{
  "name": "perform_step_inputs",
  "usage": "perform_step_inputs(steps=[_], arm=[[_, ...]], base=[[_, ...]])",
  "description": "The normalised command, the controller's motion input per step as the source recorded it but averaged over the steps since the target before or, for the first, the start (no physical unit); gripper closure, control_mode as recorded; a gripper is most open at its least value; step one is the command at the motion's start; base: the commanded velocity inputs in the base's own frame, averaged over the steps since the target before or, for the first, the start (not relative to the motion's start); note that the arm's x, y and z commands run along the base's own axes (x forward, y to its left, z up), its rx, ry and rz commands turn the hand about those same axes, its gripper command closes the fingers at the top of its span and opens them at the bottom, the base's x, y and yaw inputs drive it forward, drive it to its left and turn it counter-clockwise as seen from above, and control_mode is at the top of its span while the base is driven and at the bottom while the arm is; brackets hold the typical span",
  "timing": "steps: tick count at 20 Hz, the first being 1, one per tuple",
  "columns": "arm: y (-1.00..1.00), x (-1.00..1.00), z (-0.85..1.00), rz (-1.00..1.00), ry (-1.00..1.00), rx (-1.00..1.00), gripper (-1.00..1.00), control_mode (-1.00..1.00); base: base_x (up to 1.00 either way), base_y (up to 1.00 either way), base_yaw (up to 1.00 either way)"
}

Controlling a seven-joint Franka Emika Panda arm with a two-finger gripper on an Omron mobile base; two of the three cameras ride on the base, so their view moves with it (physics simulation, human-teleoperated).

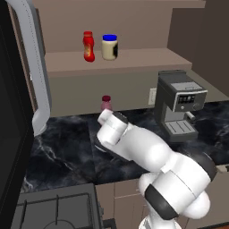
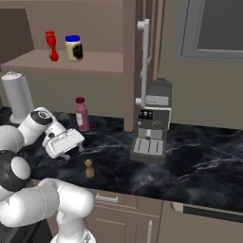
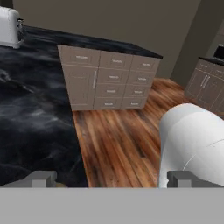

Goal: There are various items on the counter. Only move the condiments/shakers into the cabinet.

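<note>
With 2 condiments shelved in the cabinet [image 2: 95, 64], the empty, parted pincer [image 2: 78, 148] is held low toward the shaker [image 2: 88, 168] left on the bench [image 2: 199, 161].

A grey coffee machine [image 2: 151, 127] stands on dark marble. Well to its left stands a paper towel roll [image 2: 17, 97]; a stovetop [image 1: 53, 209] lies nearer the camera.

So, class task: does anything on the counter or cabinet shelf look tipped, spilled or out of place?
Nothing is tipped or spilled. The red squeeze bottle and blue-lidded jar stand upright on the cabinet shelf. The brown shaker stands on the counter, not yet stored, near the pincer.
</note>
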Motion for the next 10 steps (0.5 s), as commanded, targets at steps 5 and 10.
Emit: perform_step_inputs(steps=[5, 10], arm=[[0.00, 0.08, -0.28, 0.00, 0.00, 0.00, -1.00, -1.00], [0.00, 0.21, -0.25, 0.00, 0.00, -0.01, -1.00, -1.00]], base=[[0.00, 0.00, 0.00], [0.00, 0.00, 0.00]])
